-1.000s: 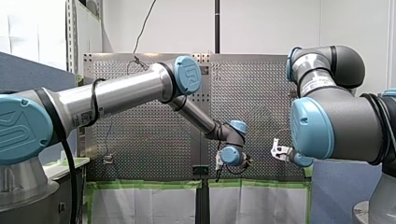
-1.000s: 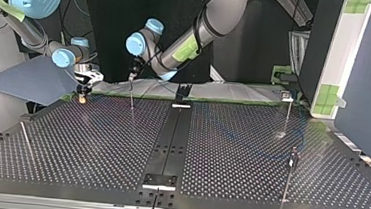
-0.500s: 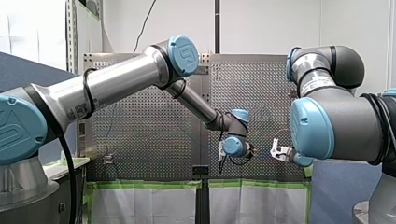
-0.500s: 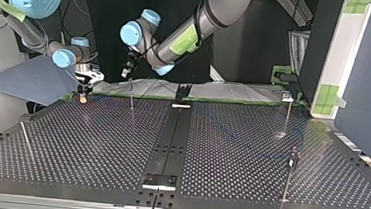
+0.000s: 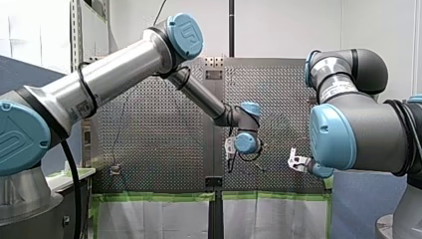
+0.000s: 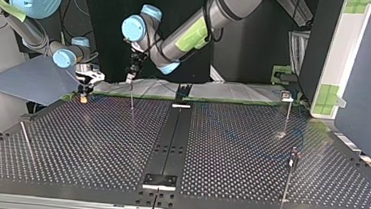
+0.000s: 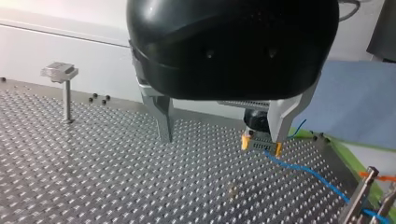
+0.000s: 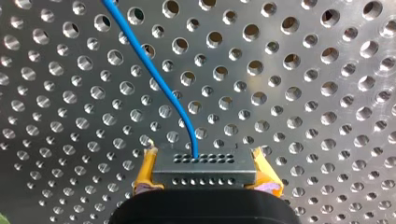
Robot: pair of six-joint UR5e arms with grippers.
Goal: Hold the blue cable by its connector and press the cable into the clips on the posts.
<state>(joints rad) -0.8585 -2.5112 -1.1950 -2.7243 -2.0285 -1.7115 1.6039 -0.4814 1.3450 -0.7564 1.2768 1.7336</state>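
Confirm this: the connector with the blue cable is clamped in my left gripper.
Wrong arm. The connector with the blue cable is clamped in my right gripper, between its yellow pads; the right wrist view shows it. My left gripper stands open and empty.

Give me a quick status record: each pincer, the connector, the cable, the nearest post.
left pincer: open, empty, held above the table
right pincer: shut on the connector, yellow pads on either side
blue cable: leaves the connector's middle, trails away over the perforated table
post with clip: upright, off to one side of the left pincer, no cable in its clip
cable clipped elsewhere: cannot tell
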